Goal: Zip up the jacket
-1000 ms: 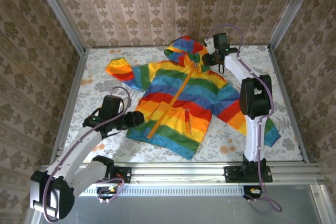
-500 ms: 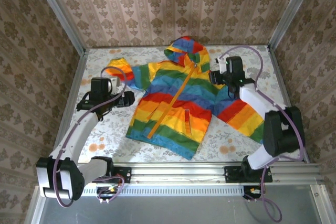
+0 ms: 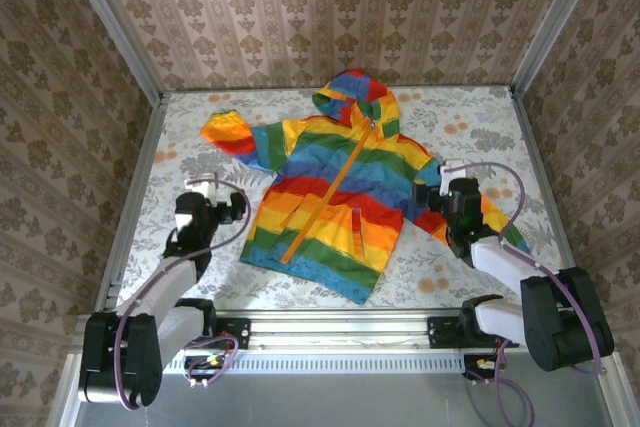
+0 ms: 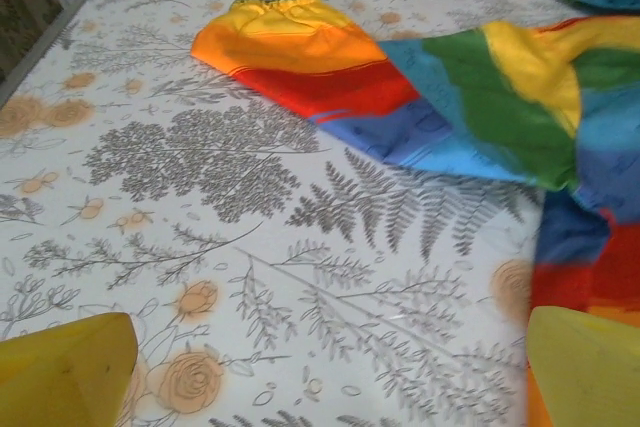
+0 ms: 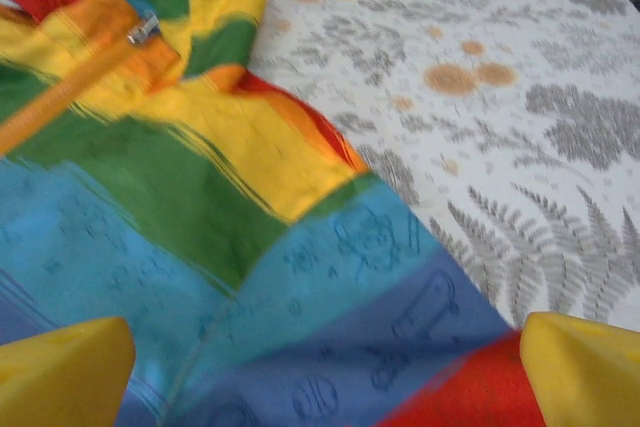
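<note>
**Jacket flat, both grippers empty**

On the fern-and-flower table [image 3: 480, 117] the jacket [image 3: 340, 187] lies front up at the middle. Its long axis runs from the near hem to the far hood, leaning right. The thin cloth bears faint cartoon outlines. The left gripper [image 4: 325, 372] and right gripper [image 5: 325, 367] gape wide, empty. A metal pull [image 5: 143, 29] sits at the collar.
</note>
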Robot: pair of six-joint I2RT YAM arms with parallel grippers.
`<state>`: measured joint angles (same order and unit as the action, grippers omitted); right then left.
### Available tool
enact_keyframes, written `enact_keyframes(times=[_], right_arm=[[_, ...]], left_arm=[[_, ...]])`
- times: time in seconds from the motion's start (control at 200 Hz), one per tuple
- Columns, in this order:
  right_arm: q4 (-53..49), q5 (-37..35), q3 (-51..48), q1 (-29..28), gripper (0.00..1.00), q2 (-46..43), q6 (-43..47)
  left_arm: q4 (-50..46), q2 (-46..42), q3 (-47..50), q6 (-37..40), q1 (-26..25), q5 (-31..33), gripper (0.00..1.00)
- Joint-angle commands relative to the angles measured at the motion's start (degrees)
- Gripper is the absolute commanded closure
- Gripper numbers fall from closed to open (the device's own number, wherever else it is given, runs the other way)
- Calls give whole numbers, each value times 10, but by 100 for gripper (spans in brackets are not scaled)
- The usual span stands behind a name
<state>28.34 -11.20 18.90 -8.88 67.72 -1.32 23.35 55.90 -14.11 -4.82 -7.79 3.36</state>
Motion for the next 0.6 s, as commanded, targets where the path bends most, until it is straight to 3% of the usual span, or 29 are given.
enact_keyframes(times=[0.0,0.135,0.365,0.465,0.595], right_arm=[[121,-24,-16,0,0,16,4],[174,-13,-23,0,0,44,16],[282,-4,-36,4,0,107,57],[331,-14,-34,4,0,162,59],[310,-10,-21,21,0,171,38]], left_arm=[[151,-14,10,73,-1,28,0],[248,30,50,106,0,54,0],[402,192,50,112,14,33,0],[403,244,21,116,19,34,0],[408,312,-12,107,35,23,0]])
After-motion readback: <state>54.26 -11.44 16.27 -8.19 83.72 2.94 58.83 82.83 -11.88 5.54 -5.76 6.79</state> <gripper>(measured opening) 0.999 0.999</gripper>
